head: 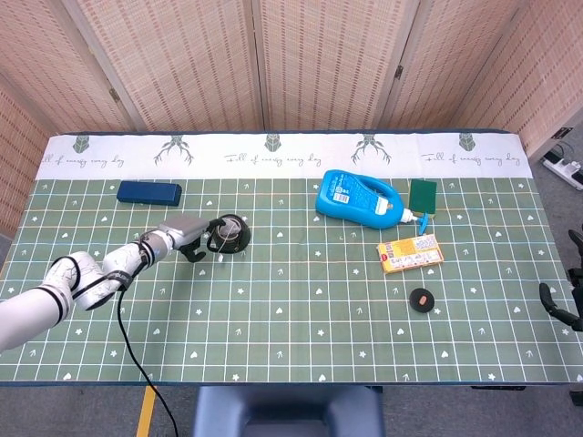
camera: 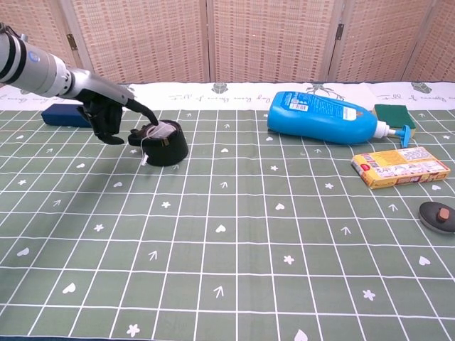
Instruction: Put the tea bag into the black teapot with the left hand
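The small black teapot (head: 231, 234) (camera: 166, 145) stands on the green mat, left of centre. The tea bag (camera: 163, 131) lies on its open top, and its string hangs down the near side. My left hand (head: 187, 233) (camera: 106, 114) is just left of the pot. One finger stretches out and reaches down to the pot's rim beside the tea bag, while the other fingers curl loosely and hold nothing. My right hand (head: 567, 305) shows only at the far right edge of the head view, off the mat, with its fingers apart and empty.
A navy case (head: 148, 192) (camera: 60, 115) lies behind the left hand. At the right are a blue detergent bottle (head: 358, 198) (camera: 323, 117) on its side, a green sponge (head: 423, 194), a yellow box (head: 411, 252) (camera: 400, 167) and a black lid (head: 422, 299) (camera: 437, 215).
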Controlling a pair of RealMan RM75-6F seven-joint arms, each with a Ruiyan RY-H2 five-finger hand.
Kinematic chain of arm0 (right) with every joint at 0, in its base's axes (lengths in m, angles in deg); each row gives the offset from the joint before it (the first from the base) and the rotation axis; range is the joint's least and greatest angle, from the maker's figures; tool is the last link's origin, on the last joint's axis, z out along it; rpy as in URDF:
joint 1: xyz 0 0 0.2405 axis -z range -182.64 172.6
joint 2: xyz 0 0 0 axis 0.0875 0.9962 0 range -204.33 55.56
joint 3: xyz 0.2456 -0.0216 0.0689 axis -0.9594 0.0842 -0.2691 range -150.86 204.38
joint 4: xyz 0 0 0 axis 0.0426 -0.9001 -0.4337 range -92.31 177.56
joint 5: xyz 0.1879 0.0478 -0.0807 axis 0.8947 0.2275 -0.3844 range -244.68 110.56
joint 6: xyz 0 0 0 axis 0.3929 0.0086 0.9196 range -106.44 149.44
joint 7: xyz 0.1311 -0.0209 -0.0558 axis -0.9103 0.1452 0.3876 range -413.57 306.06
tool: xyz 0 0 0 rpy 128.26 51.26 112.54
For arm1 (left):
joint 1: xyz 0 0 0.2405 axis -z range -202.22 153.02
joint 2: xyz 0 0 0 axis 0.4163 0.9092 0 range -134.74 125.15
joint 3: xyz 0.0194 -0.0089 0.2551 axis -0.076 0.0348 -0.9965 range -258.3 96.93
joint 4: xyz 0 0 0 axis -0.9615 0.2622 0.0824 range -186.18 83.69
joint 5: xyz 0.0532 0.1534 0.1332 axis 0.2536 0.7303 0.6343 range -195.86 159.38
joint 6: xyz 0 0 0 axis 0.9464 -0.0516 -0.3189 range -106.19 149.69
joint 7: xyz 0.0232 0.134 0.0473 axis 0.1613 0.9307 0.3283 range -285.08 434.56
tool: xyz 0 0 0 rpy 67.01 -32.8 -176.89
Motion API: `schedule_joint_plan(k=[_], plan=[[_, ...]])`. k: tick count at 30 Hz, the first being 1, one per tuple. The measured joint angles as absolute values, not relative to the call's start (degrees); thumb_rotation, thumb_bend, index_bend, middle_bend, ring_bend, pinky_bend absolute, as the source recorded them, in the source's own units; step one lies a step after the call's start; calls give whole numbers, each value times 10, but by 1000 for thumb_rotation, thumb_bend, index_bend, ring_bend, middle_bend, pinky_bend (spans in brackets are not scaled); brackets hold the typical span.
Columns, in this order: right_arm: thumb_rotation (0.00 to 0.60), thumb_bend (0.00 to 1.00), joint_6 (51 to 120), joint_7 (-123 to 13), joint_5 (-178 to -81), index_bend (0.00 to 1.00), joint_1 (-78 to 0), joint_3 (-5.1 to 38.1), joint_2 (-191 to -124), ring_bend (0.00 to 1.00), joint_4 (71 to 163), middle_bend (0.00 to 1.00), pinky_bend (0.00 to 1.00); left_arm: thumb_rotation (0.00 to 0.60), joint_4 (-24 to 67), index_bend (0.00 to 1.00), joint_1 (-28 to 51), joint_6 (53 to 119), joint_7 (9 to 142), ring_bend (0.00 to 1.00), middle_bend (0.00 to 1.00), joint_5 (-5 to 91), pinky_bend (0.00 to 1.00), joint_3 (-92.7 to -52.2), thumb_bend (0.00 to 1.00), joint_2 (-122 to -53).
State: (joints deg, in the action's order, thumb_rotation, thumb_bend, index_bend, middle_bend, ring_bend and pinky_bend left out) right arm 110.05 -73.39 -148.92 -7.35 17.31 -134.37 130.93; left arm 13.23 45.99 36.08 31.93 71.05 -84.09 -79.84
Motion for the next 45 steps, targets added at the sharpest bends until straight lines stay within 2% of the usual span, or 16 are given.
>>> schedule_joint_plan(k=[18, 32, 39, 45], plan=[[600, 422, 1095, -738, -1481, 0, -73, 170, -1343, 0, 1305, 0, 0, 600, 100, 0, 477, 369, 295, 1000, 1000, 728, 1000, -862, 518, -834], [600, 423, 1093, -739, -1478, 0, -72, 169, -1343, 0, 1303, 0, 0, 600, 63, 0, 483, 388, 251, 1000, 1000, 750, 1000, -895, 518, -864], [600, 423, 1093, -742, -1479, 0, -71, 170, -1342, 0, 1301, 0, 0, 600, 66, 0, 487, 412, 235, 1000, 1000, 756, 1000, -902, 518, -853], [600, 423, 1103, -747, -1488, 0, -68, 172, -1342, 0, 1301, 0, 0, 600, 102, 0, 482, 436, 239, 1000, 1000, 750, 1000, -903, 518, -811]])
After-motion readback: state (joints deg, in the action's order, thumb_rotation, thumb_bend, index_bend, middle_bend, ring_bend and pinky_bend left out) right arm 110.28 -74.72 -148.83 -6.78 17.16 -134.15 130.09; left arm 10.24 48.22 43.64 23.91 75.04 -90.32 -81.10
